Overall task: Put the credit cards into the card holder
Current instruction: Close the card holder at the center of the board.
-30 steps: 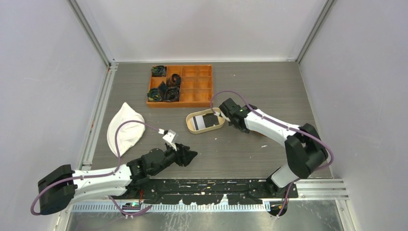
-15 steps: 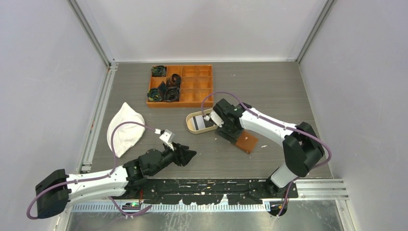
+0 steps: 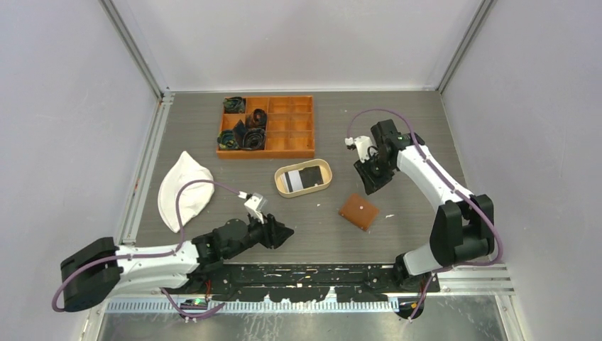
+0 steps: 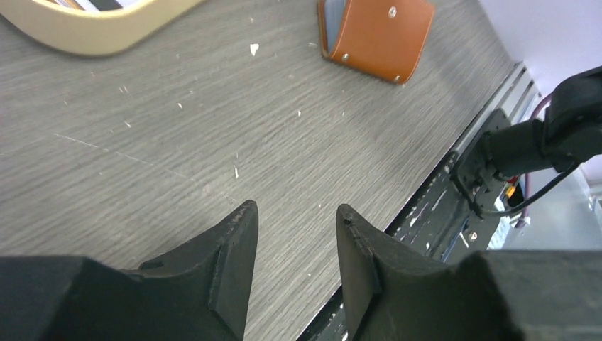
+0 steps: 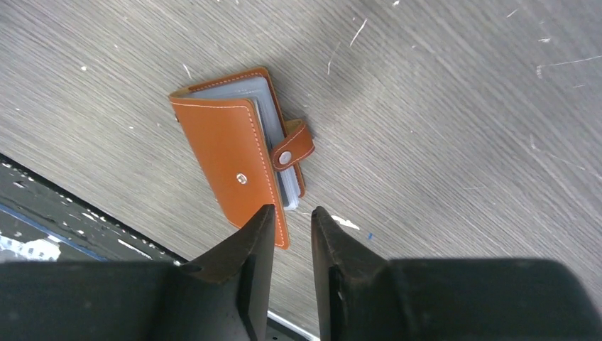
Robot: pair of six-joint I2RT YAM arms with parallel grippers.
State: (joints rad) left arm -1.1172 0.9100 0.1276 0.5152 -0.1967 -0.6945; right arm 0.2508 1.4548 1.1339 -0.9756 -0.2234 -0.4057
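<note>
The brown leather card holder [image 3: 359,211] lies folded on the table, right of centre, its snap tab [image 5: 291,149] loose. It also shows in the right wrist view [image 5: 238,167] and the left wrist view [image 4: 376,35]. The credit cards [image 3: 302,177], one black and one white showing, lie in the oval beige tray [image 3: 280,186]. My right gripper [image 3: 373,184] hangs above the table behind the holder, narrowly open and empty [image 5: 291,211]. My left gripper [image 3: 285,231] is open and empty [image 4: 294,209], low near the front edge, left of the holder.
An orange compartmented box [image 3: 287,135] with dark items stands at the back. A white cloth [image 3: 183,195] lies at the left. The black mounting rail [image 3: 319,273] runs along the near edge. Grey walls close in three sides.
The right arm swung from the tray's right end back and to the right, leaving the card holder uncovered on the table. The left gripper shifted slightly right.
</note>
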